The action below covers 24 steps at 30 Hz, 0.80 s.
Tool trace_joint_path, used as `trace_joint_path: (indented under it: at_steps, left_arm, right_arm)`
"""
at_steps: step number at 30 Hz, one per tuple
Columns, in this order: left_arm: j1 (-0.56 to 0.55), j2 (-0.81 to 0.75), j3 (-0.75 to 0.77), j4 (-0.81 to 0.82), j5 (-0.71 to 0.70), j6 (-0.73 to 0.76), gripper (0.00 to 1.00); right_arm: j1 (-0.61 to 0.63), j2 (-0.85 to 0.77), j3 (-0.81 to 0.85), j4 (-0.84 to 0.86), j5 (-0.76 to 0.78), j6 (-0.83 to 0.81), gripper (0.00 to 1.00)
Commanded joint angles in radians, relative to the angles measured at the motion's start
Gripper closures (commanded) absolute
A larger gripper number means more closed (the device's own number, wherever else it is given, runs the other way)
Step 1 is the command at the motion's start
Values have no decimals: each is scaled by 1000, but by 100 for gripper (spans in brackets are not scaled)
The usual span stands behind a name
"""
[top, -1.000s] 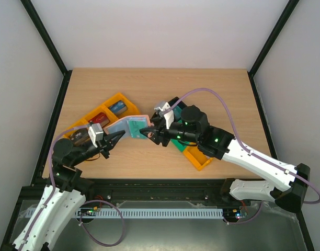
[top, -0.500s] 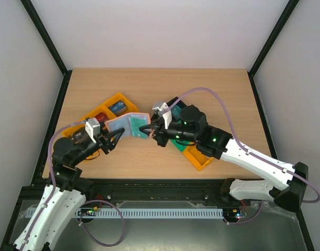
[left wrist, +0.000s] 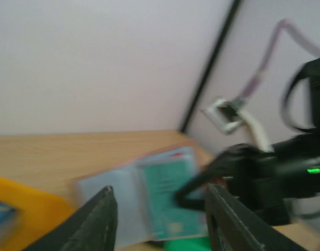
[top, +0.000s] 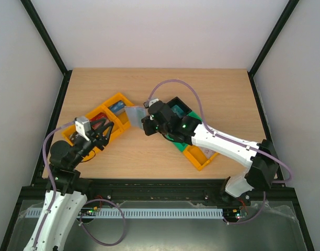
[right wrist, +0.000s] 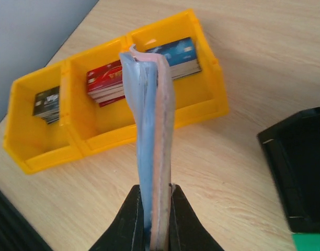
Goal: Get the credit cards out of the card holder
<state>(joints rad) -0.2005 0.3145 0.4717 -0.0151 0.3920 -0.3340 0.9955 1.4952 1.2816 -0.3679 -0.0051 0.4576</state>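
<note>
The card holder, pink outside and pale blue inside, stands edge-on, pinched at its lower end by my shut right gripper. From above, the card holder hangs at the right gripper, beside the orange bin. In the blurred left wrist view the card holder lies spread open, with a teal credit card in its pocket. My left gripper is open and a short way back from it, holding nothing. It sits over the orange bin's front, as the left gripper shows from above.
A three-part orange bin holds stacks of black cards, red cards and blue cards. A black bin, a green bin and a second orange bin lie under my right arm.
My left gripper let go of the holder's left end, opened and drew back to the left. My right gripper shut on the holder and carried it down toward the orange bin.
</note>
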Motion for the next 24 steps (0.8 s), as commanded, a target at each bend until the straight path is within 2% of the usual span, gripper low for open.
trace_joint_path:
  at_steps: [1,3,5,9,15,24]
  left_arm:
    - [-20,-14,-120,216,351,-253,55]
    - [-29,14,-125,170,313,-274,63]
    - [-30,42,-104,144,280,-247,65]
    - [-31,66,-125,264,370,-305,65]
    - [-31,66,-118,298,444,-282,67]
    - [-32,63,-112,264,466,-311,70]
  right_arm:
    - [29,-15,36,85,-109,1,98]
    - [28,-42,1,166,-215,-3,98]
    - [27,-89,-58,271,-298,-1,98]
    - [23,-153,-129,403,-433,1,98]
    - [23,-180,-173,511,-545,25,98]
    - [22,-200,-195,610,-644,21,98]
